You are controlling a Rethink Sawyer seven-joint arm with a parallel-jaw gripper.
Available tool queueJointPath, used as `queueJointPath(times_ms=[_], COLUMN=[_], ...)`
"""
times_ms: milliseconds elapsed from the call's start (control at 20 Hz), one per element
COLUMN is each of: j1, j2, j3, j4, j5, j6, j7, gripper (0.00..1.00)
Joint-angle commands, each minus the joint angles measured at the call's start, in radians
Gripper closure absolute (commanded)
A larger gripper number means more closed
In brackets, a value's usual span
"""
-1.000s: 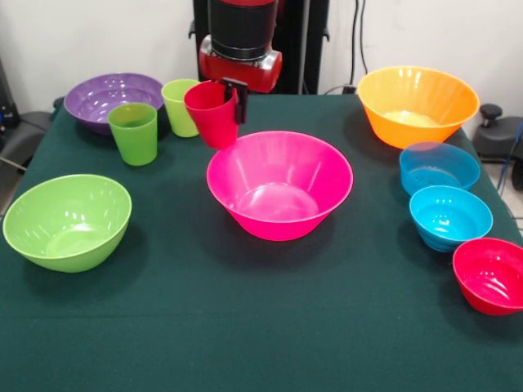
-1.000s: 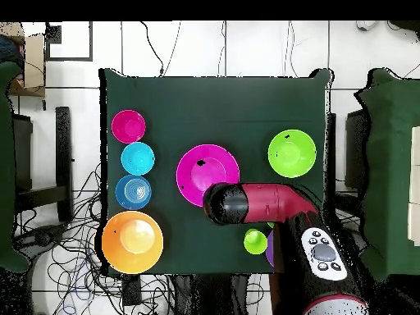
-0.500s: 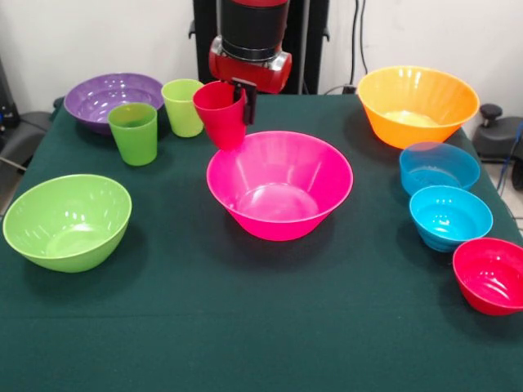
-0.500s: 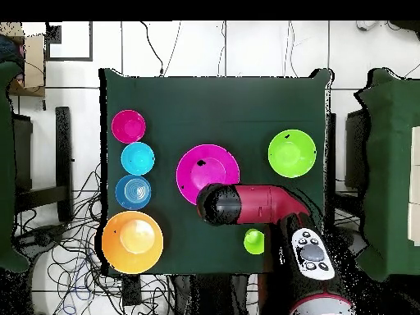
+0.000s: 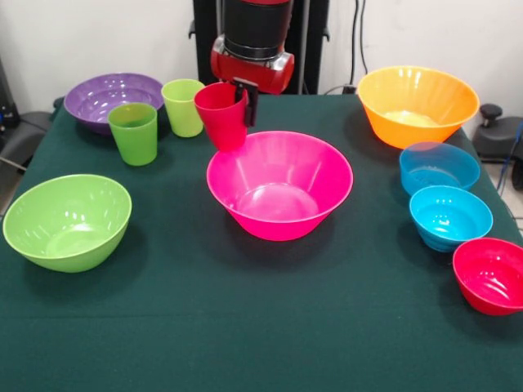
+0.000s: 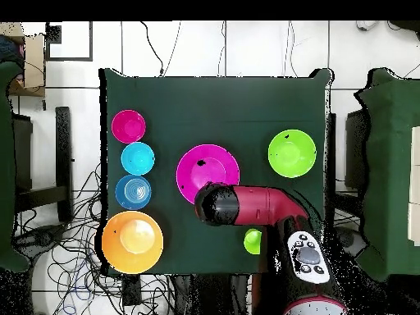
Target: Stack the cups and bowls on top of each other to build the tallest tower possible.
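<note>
Red cup point(image 5: 221, 114) is up off the cloth, pinched by its rim in my gripper point(image 5: 242, 100), one black finger point(image 5: 248, 102) outside the wall and the other apparently inside. It hangs a little tilted, just behind the far rim of the pink bowl point(image 5: 279, 184). I take that rim hold as the sensible one: it leaves the base free to go down into something. From above, my arm point(image 6: 254, 205) hides the cup entirely, its black wrist end overlapping the pink bowl's edge. The green cup point(image 5: 134, 133) and lime cup point(image 5: 182, 107) stand upright beside the purple bowl point(image 5: 110, 98). Nothing is stacked yet: the orange bowl point(image 5: 417, 102), lime-green bowl point(image 5: 67, 220), and the small blue bowl point(image 5: 438, 167), turquoise bowl point(image 5: 450, 216) and red bowl point(image 5: 492, 275) all sit apart on the table point(image 5: 245, 327). My guess: the pink bowl gets this cup.
</note>
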Motion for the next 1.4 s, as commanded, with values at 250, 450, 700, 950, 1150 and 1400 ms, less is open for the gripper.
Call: queueJointPath(times_ms=[250, 450, 700, 950, 1150, 1400], j1=[0.023, -0.004, 0.017, 0.01, -0.035, -0.061], j2=[0.042, 0.037, 0.025, 0.021, 0.028, 0.03], j3=[0.011, 0.045, 0.026, -0.024, -0.017, -0.014], j4=[0.043, 0.073, 0.091, 0.037, 0.022, 0.028], j5=[0.064, 0.093, 0.103, 0.04, 0.016, 0.0], j6=[-0.078, -0.084, -0.096, -0.069, -0.076, -0.095], j7=[0.153, 0.135, 0.145, 0.077, 0.022, 0.002], gripper=[1.0, 1.0, 1.0, 1.0, 1.0, 1.0])
